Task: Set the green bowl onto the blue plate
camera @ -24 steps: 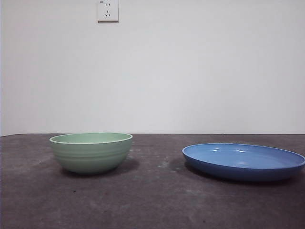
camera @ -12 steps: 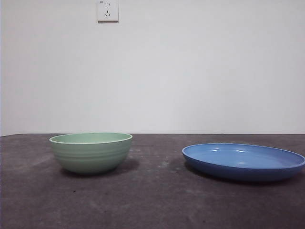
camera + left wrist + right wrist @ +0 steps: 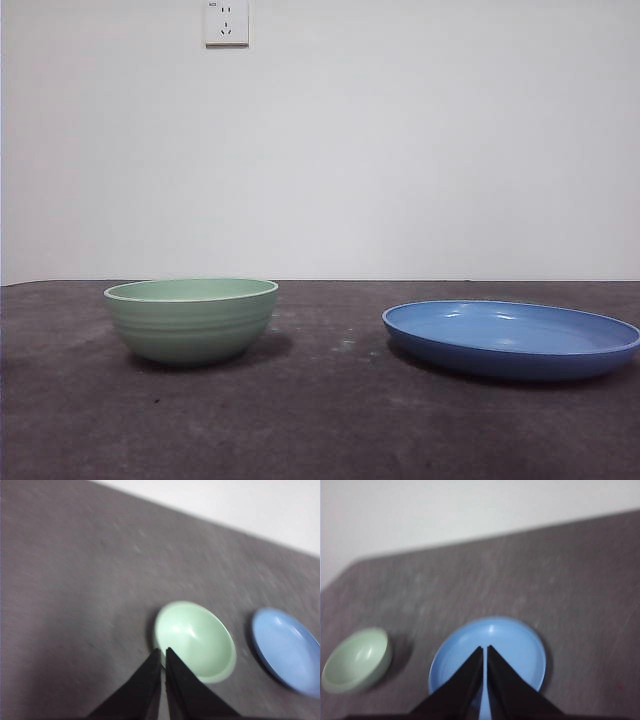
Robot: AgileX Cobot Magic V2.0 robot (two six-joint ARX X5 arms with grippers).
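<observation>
Green bowl (image 3: 191, 319) untouched, well apart from blue plate (image 3: 511, 339); left gripper (image 3: 163, 652) above bowl, right gripper (image 3: 485, 650) above plate, both pinched closed, empty.

- I see the green bowl (image 3: 191, 320) as glossy and smooth — faint ridges ring its outer wall, and its inside catches a soft highlight.
- The blue plate (image 3: 511, 339) looks equally glossy, with bright glints on its shallow face.
- The table (image 3: 320, 420) reads as matt, dark grey and slightly mottled, like rough cloth or felt.
- The wall (image 3: 400, 140) looks flat, matt white.
</observation>
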